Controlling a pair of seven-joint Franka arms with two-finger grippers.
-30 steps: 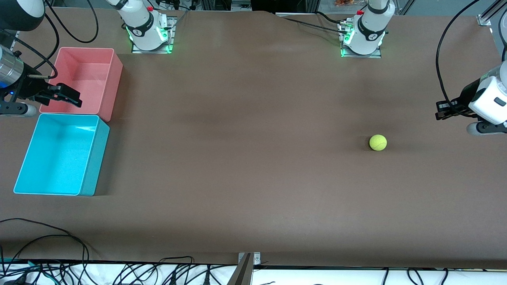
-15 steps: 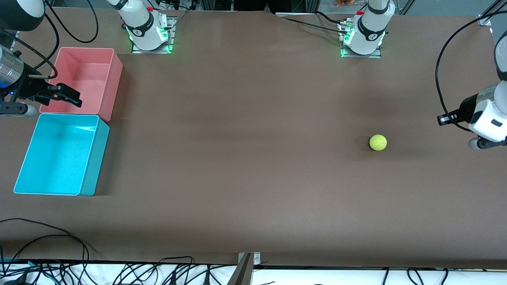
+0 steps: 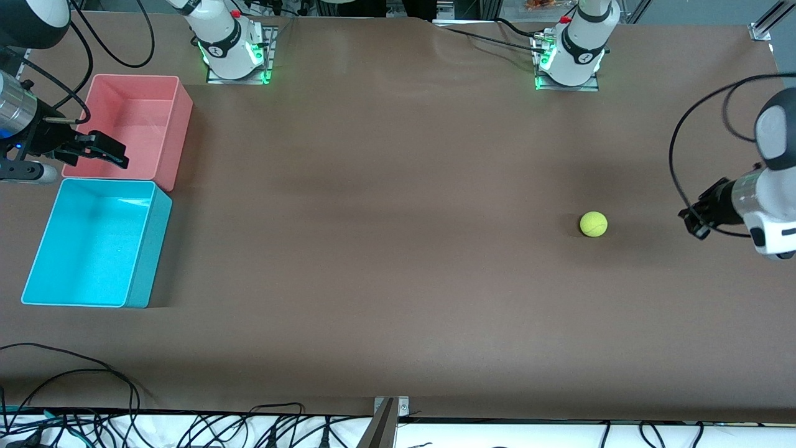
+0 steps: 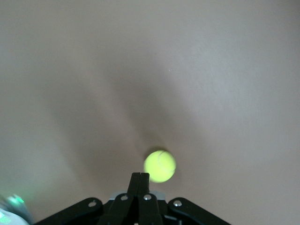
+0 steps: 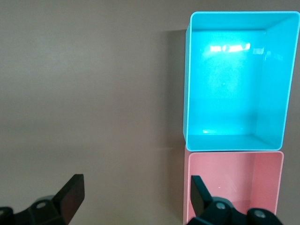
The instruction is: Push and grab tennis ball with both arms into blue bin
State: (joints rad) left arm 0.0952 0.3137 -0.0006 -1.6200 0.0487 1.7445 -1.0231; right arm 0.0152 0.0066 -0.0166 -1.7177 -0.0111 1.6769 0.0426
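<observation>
Tennis ball (image 3: 593,224) lies beside closed left hand (image 3: 691,221); right hand (image 3: 102,149) spread.

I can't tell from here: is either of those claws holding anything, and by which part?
Nothing is held. The left gripper is shut on nothing beside the tennis ball; the right gripper hangs open over the pink bin.

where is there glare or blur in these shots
Right wrist view: bright glare patches on the inner wall of the blue bin; the pink bin shows none. Left wrist view: the tennis ball looks soft-edged and throws a dark shadow on the table. Front view: the left arm is slightly smeared; the ball is crisp.
</observation>
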